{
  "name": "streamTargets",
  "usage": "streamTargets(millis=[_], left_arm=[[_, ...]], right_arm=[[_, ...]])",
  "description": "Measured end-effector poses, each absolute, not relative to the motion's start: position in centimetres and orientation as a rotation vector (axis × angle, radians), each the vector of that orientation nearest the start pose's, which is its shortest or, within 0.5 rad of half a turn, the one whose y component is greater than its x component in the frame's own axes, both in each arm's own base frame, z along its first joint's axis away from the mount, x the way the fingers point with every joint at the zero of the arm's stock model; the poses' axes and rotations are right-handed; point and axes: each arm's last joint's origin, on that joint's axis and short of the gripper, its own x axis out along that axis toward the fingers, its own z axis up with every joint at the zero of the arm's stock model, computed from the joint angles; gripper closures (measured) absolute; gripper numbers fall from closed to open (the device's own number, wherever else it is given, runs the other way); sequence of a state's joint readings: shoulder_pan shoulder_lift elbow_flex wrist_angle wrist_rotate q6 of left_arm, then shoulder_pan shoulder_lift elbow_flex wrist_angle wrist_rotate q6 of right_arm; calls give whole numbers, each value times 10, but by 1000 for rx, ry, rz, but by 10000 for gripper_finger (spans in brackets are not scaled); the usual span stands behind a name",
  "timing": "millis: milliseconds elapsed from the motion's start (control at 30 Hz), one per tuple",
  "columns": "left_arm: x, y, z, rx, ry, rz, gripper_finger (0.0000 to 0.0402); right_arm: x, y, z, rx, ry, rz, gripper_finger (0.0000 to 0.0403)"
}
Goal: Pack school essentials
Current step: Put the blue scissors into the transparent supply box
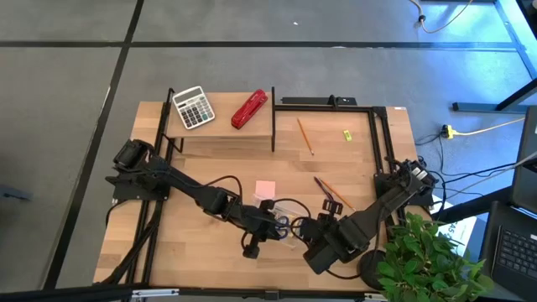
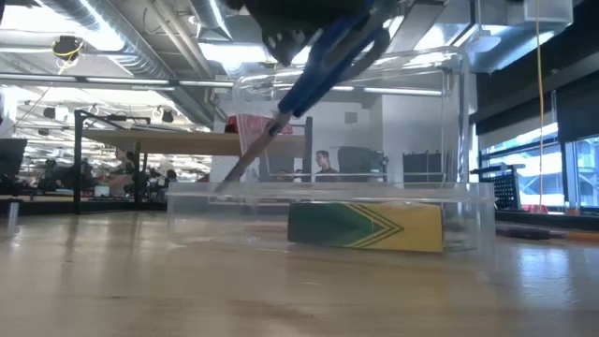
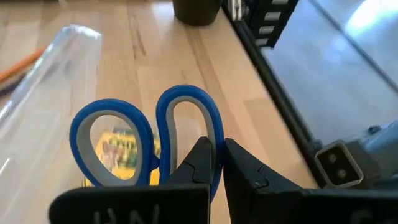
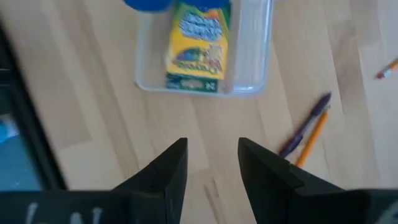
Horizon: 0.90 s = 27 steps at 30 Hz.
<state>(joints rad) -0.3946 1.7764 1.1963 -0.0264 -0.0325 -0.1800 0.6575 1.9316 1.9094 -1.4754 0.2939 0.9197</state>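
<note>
My left gripper [image 3: 214, 146] is shut on the blue-handled scissors [image 2: 323, 65] over a clear plastic box [image 2: 468, 140], near the table's front middle [image 1: 285, 216]. A yellow-green crayon box [image 4: 196, 43] lies flat in the clear box. My right gripper [image 4: 211, 146] is open and empty just right of the box [image 1: 317, 233]. The pink sticky-note pad [image 1: 265, 189] lies flat behind the box. A dark pen and an orange pencil [image 4: 308, 134] lie to the box's right. Another pencil [image 1: 304, 136] and a small yellow piece [image 1: 346, 134] lie farther back. My left gripper pinches the outer side of one blue handle loop [image 3: 216, 127] between its two fingers [image 3: 198, 158]. It comes from above. The scissors hang tilted below it, handles up; the blade tip [image 2: 226, 180] points down at about the height of the clear box's rim.
A raised wooden shelf [image 1: 220, 127] at the back left carries a white-grey calculator [image 1: 193, 107] and a red stapler [image 1: 249, 109]. A black frame [image 1: 373, 126] runs along the right. A potted plant [image 1: 428, 264] stands at the front right corner.
</note>
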Motion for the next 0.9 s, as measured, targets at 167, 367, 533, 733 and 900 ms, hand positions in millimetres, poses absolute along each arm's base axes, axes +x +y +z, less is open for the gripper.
streamTargets(millis=[167, 367, 533, 733, 900], left_arm=[[364, -151, 211, -35, 667, -290, 395], [366, -151, 206, -33, 674, -287, 395], [366, -151, 204, -29, 685, -285, 394], [367, -149, 201, -3, 680, -212, 383], [368, -146, 201, -26, 682, -181, 379]], right_arm=[[297, 218, 335, 117, 1225, -279, 258], [297, 218, 364, 104, 1116, -225, 258], [296, 217, 386, 98, 1031, -188, 258], [293, 221, 401, 77, 947, -149, 258], [293, 223, 402, 71, 937, -136, 258]])
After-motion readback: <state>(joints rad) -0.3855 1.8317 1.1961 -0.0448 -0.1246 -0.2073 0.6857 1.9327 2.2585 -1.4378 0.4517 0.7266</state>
